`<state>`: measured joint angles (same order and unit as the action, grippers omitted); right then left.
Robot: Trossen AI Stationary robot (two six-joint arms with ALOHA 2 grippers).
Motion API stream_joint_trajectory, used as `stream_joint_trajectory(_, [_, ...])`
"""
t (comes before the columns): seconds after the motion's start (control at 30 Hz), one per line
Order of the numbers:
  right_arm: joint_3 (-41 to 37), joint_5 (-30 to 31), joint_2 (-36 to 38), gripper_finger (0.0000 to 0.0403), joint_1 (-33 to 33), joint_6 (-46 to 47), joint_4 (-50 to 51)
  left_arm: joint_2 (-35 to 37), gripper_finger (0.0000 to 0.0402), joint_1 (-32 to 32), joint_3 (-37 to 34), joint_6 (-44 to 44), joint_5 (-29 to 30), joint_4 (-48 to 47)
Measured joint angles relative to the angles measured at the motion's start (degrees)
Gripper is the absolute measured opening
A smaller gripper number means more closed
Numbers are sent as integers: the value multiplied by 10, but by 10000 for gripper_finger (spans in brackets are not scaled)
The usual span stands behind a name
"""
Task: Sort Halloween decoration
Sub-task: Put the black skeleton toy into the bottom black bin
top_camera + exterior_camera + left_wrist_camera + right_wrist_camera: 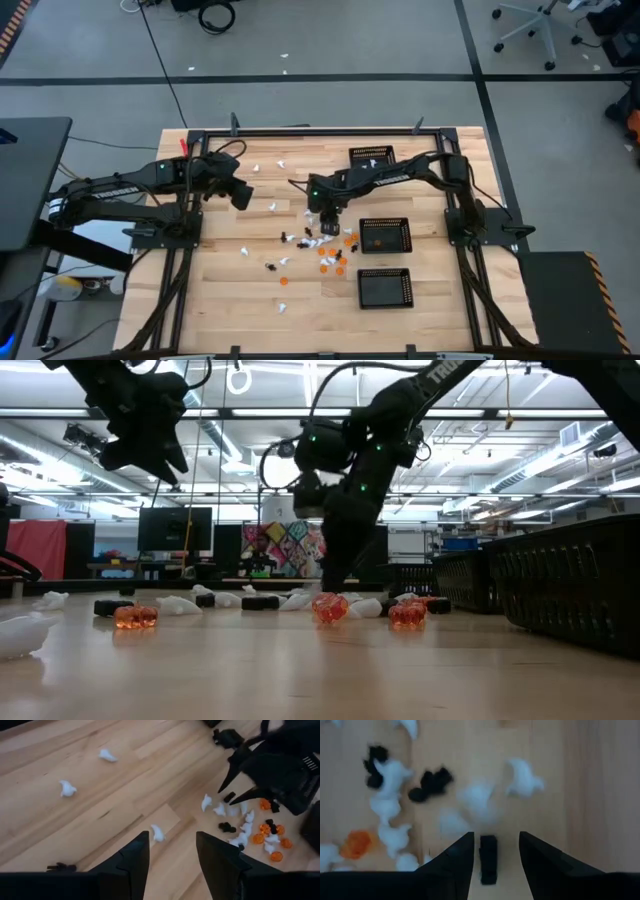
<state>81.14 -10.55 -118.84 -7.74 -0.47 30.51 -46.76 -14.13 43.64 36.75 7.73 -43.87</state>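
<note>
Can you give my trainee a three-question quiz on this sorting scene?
1. True or false: the right claw hangs open over the figures.
2. Which tray holds orange figures: A) far tray B) middle tray C) near tray?
3. What colour is the small piece between the right claw's fingers in the right wrist view?

Key: 1 true; 2 B; 3 black. The left claw waits open above the table.

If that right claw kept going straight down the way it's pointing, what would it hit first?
Most likely the small black figure lying between the open fingers of the right claw; it would land around it, then meet the wooden table. The claw's height above it is hard to judge.
</note>
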Motion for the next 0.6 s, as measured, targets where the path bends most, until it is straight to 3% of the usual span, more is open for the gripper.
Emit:
stream_joint_trajectory(0.3, [2, 4, -15, 148, 1, -7, 4, 0, 172, 0, 0, 15, -13, -5])
stream_joint_trajectory(0.6, [2, 10, -13, 72, 1, -12, 22, 0, 172, 0, 0, 14, -14, -6])
